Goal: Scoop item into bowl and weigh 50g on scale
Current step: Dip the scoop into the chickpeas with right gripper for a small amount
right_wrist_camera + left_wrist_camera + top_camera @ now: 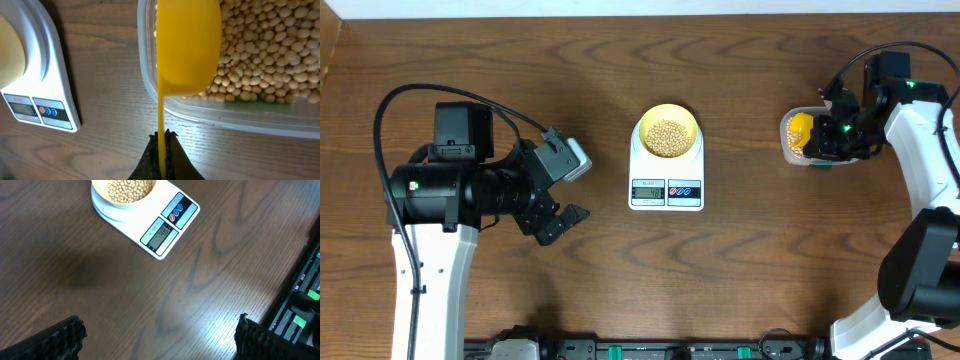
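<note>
A pale-yellow bowl (667,131) holding tan beans (667,138) sits on the white scale (666,178) at the table's middle; both also show in the left wrist view, the bowl (112,205) on the scale (165,225). My right gripper (162,137) is shut on the handle of a bright yellow measuring spoon (187,47), whose cup hangs over the clear tub (150,85) of beans (265,45) at the right (802,133). My left gripper (157,340) (560,215) is open and empty over bare wood, left of the scale.
The wooden table's far edge runs along the top of the overhead view. Black equipment with green tape patches lies along the table's near edge. The right arm's white links (930,150) stand at the far right.
</note>
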Controlling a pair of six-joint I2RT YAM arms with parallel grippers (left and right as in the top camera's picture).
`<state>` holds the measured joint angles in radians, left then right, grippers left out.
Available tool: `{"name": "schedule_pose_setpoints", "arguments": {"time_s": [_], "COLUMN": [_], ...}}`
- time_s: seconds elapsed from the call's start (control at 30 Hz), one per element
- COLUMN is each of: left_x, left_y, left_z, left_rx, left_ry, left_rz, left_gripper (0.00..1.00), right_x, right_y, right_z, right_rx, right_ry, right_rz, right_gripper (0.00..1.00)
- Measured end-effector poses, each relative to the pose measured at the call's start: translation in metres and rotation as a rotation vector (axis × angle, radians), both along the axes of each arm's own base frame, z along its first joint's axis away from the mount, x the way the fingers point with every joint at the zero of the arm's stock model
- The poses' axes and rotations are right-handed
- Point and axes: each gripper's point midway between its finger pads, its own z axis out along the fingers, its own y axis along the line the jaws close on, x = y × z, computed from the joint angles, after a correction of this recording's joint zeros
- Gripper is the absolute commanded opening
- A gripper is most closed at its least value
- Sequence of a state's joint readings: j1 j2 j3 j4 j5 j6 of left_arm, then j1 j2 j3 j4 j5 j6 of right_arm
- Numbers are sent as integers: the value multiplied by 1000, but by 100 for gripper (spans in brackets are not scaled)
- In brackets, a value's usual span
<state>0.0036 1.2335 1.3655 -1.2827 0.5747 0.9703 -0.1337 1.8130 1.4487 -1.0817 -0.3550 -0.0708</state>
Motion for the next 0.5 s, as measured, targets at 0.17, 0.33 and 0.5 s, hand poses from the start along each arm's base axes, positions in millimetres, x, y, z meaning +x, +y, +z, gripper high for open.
{"name": "schedule_pose_setpoints", "arguments": {"time_s": [0.17,0.33,0.5], "left_x": [0,0,0], "left_y": [0,0,0], "left_z": [0,0,0], "left_rx": [0,0,0], "left_ry": [0,0,0], "left_rz": [0,0,0], "left_gripper": [98,98,98], "right_x": [-1,-1,-4], "right_y": [1,1,2], "right_z": [0,0,-3], "right_rx": [6,9,13], "right_ry": [2,2,14], "right_rz": [1,1,1], "right_gripper": [1,1,1]}}
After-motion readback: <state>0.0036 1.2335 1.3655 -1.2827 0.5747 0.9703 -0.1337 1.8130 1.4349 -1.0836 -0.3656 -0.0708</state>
